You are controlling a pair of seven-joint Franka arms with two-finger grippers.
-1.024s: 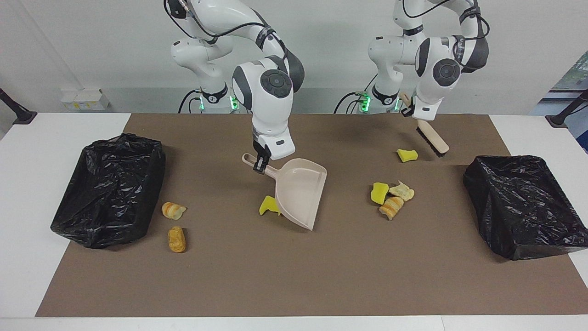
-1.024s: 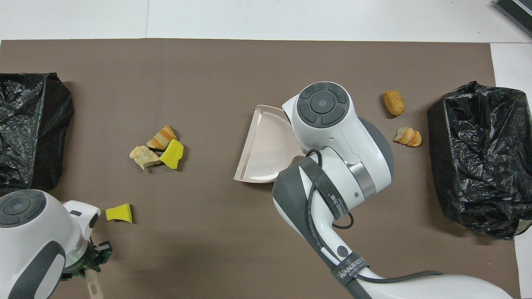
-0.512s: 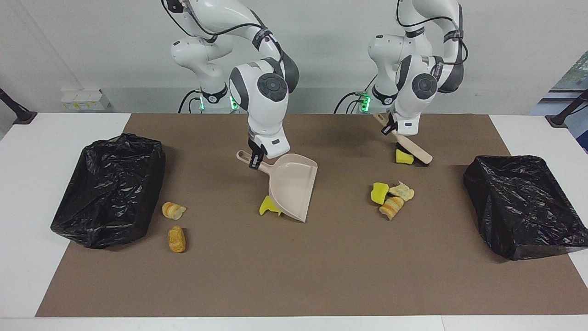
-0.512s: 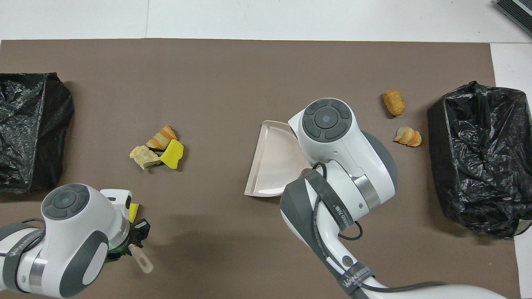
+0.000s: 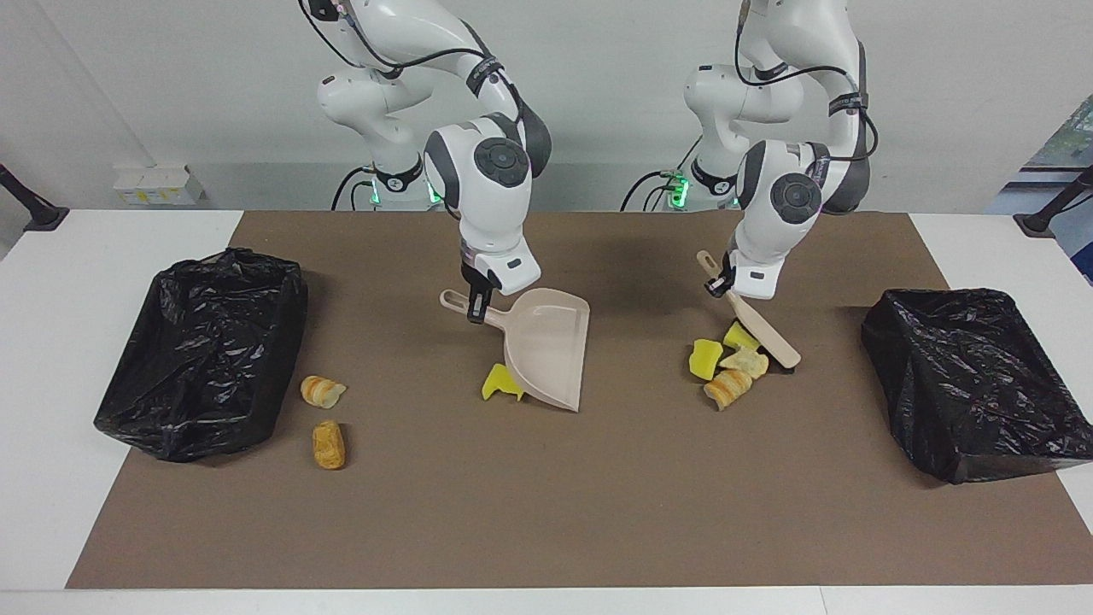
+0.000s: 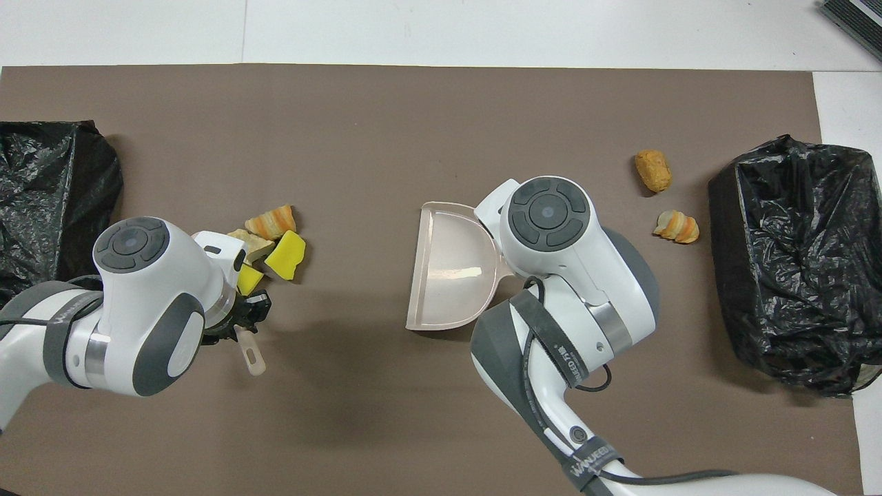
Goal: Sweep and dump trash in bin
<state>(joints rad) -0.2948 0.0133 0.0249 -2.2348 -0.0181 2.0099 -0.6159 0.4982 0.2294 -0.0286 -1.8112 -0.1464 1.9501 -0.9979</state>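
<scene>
Trash here is a scatter of small bits: yellow foam sponge chunks and tan-orange bread-like lumps. Four of them sit bunched in a pile point(image 5: 726, 363) toward the left arm's end of the brown mat point(image 5: 546, 512), one yellow sponge chunk point(image 5: 499, 382) is tucked against the dustpan, and two bread lumps point(image 5: 324, 418) lie near the black bag-lined bin point(image 5: 205, 350) at the right arm's end.

My guess is this stuff is super light and squishy, so it'll roll and bounce rather than slide. No point pinching it, better to nudge it low from the side with the bristles.

Left gripper point(image 5: 721, 286) is clamped on the handle of the beige hand brush point(image 5: 764, 333), whose head is right against the pile. Right gripper point(image 5: 476, 301) is clamped on the handle of the beige plastic dustpan point(image 5: 546, 346), lip tilted down to the mat.

Versus a second ago: the brush has shoved the lone sponge chunk away from the robots into the pile, and the dustpan has pulled in a bit.
</scene>
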